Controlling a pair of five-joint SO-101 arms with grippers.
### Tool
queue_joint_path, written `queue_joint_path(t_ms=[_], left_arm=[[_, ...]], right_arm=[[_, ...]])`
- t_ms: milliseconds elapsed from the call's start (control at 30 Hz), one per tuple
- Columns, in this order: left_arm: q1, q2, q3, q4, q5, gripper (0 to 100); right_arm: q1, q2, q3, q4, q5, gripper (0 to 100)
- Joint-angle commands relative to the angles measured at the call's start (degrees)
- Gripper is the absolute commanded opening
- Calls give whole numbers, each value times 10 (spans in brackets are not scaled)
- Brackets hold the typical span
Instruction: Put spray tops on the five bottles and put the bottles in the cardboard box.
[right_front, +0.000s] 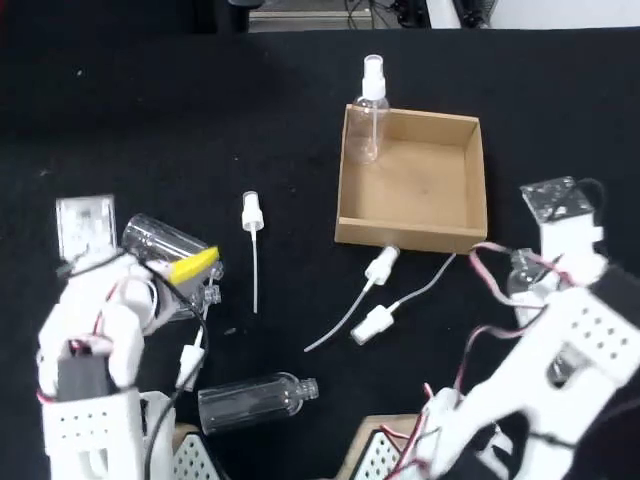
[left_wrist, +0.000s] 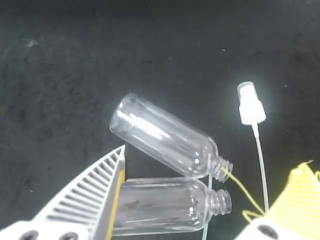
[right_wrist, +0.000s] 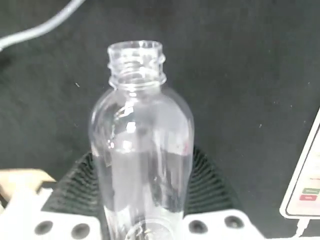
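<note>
My left gripper stands open at the table's left, with a white finger and a yellow finger. One clear capless bottle lies between its fingers and a second lies just beyond. A spray top with a long tube lies past them. My right gripper is shut on another capless bottle, at the right of the table. One bottle with a spray top stands in the back left corner of the cardboard box. A further capless bottle lies near the front.
Two more spray tops with tubes lie on the black table in front of the box. A small flat device is mounted on my left arm and another on my right arm.
</note>
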Motion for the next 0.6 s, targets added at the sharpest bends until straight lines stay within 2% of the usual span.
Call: queue_joint_path(t_ms=[0, 133, 233, 333, 433, 567], left_arm=[[-4, 161, -143, 3, -44, 464], [22, 268, -183, -2, -66, 464], [58, 284, -181, -14, -66, 467], [94, 283, -112, -120, -65, 468], [121, 276, -94, -153, -61, 467], [128, 286, -109, -143, 18, 466]], right_arm=[[-57, -82, 20, 4, -69, 11], [-110, -124, 47, 4, -120, 11], [-142, -124, 58, 4, -144, 11], [-164, -115, 65, 6, -169, 11], [-164, -108, 66, 9, -177, 11], [-168, -111, 85, 7, -177, 11]])
